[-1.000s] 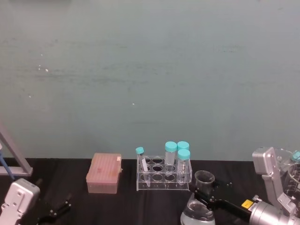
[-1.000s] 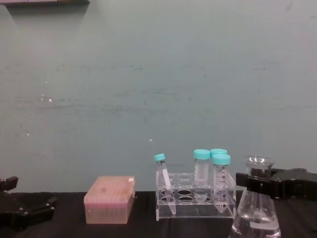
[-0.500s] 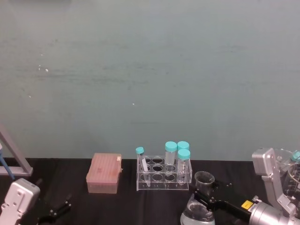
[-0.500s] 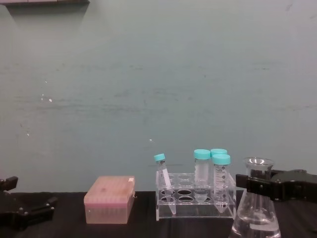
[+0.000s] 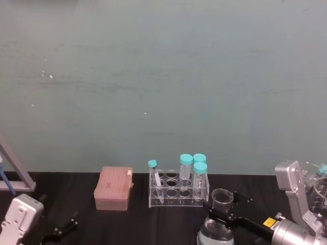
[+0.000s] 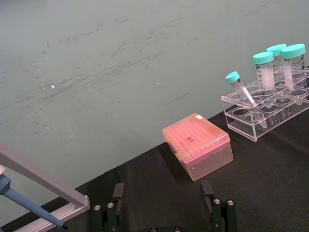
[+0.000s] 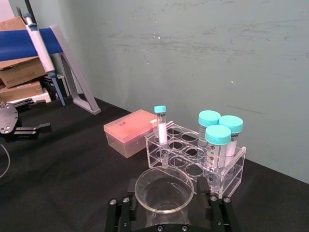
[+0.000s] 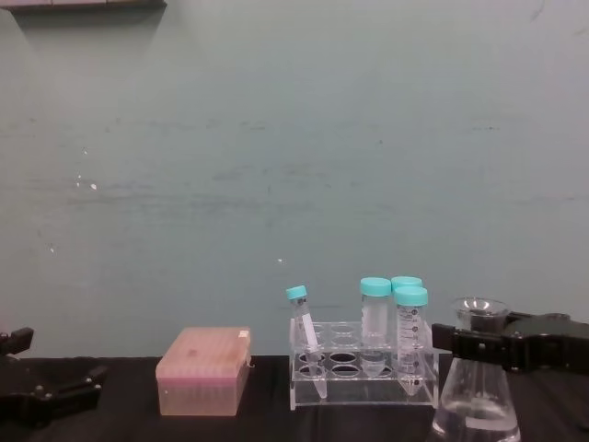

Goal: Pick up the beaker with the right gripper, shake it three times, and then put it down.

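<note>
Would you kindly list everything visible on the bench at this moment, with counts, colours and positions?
Beaker: one, clear glass, right front, neck between the right end effector's jaws.
Tube rack: one, clear plastic, centre, just left of the beaker.
Tubes: four, teal caps; three wide upright at the rack's right end, one slim leaning at its left.
Tip box: one, pink, left of the rack.
Pipette stand: one, grey with a blue bar, far left.
Table: one, black.
Right end effector: black, opening around the beaker's neck.
Left end effector: black, open, low at the left front.
</note>
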You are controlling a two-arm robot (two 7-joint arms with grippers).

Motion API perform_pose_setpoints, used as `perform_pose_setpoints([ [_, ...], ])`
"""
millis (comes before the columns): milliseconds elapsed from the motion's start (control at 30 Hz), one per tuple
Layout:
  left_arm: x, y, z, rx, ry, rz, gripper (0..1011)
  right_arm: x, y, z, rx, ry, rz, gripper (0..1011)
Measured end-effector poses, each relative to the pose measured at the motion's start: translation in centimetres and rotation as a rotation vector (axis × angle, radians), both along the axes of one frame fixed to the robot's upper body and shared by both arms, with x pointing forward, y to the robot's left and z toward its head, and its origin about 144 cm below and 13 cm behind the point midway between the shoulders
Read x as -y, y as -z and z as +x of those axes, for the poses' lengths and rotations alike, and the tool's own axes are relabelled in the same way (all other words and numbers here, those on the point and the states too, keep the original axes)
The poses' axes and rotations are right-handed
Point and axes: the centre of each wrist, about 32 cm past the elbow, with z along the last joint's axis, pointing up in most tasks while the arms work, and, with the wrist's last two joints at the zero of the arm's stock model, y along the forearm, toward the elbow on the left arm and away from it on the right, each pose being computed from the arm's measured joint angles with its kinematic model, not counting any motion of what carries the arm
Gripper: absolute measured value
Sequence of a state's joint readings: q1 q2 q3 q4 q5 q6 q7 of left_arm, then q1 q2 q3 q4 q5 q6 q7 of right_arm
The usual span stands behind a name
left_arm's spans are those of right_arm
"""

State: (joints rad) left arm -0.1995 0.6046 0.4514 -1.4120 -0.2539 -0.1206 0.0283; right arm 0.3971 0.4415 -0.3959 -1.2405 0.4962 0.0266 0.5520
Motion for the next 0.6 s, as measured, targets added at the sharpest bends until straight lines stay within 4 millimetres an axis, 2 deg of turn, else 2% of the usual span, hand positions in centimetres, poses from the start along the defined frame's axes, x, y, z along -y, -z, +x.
perform_pose_setpoints([
  [267, 0.00, 0.00, 0.00, 0.000, 0.000, 0.000, 1000, 0.02, -0.01, 0.00, 0.000, 0.000, 0.000, 961],
  [367, 0.00, 0.00, 0.00, 0.000, 0.000, 0.000, 1000, 0.01, -0.01, 0.00, 0.000, 0.000, 0.000, 1003],
  [600, 0.00, 0.00, 0.00, 0.000, 0.000, 0.000, 1000, 0.61, -0.17, -0.44, 0.021, 0.002, 0.011, 1000],
])
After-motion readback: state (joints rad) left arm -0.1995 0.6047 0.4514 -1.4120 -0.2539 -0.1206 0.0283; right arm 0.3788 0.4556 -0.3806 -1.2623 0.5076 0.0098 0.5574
